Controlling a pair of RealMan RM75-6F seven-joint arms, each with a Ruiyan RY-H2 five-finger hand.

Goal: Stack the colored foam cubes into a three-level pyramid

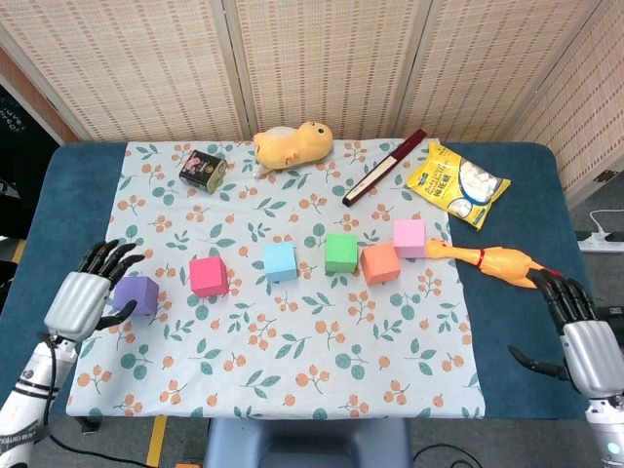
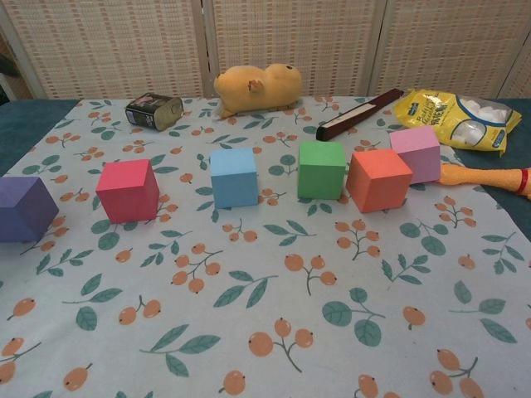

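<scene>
Six foam cubes sit in a loose row on a floral cloth [image 1: 292,361] covering the blue surface [image 1: 58,195], none stacked. Taking the green cube [image 1: 340,253] as landmark: the blue cube [image 1: 279,261] lies to its left, then the pink cube [image 1: 208,276], then the purple cube [image 1: 136,294] farthest left. To its right sits the orange cube [image 1: 380,263], touching the lilac cube [image 1: 409,237] behind it. The left hand [image 1: 86,294] hovers just beside the purple cube, fingers spread and holding nothing (seen only from the head view). The right hand [image 1: 577,330] waits far right of the green cube, fingers also apart and empty.
</scene>
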